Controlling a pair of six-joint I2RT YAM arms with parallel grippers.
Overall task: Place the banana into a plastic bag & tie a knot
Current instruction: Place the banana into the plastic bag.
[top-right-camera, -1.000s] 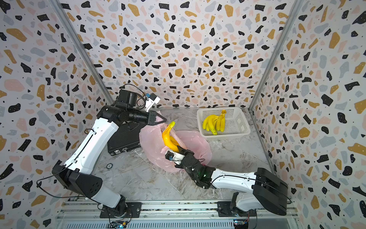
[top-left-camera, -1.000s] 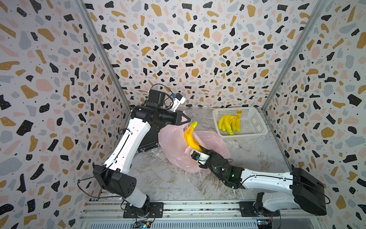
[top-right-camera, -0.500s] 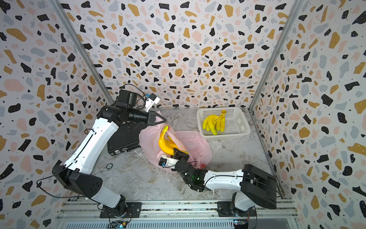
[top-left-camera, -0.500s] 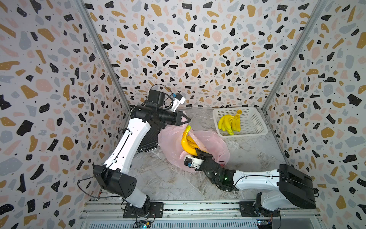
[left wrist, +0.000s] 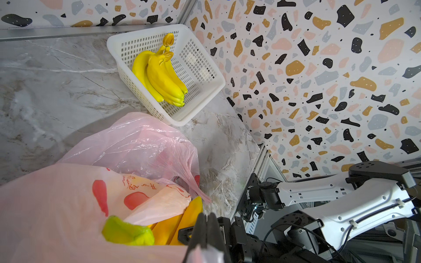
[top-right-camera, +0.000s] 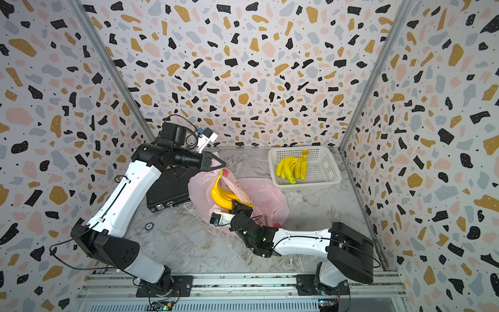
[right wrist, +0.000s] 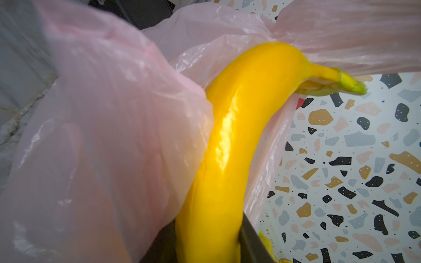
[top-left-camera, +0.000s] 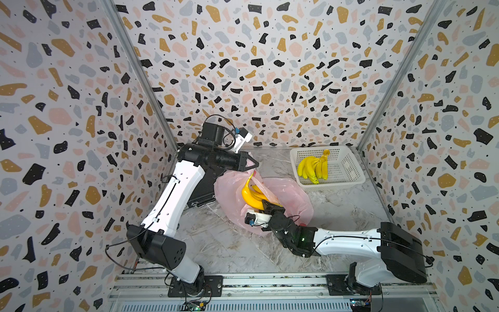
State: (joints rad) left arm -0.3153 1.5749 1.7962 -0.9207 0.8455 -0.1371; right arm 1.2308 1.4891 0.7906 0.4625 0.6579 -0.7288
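Right hand, part-closed on banana, has lowered it into bag; left hand, fully closed, pinches its rim. Release due.

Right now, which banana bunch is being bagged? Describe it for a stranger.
Find the pink plastic bag in the middle of the marble table. The banana bunch sits in its mouth, gripped by the right tool. Unlike the other bunch in the white basket, it has pink film around it.
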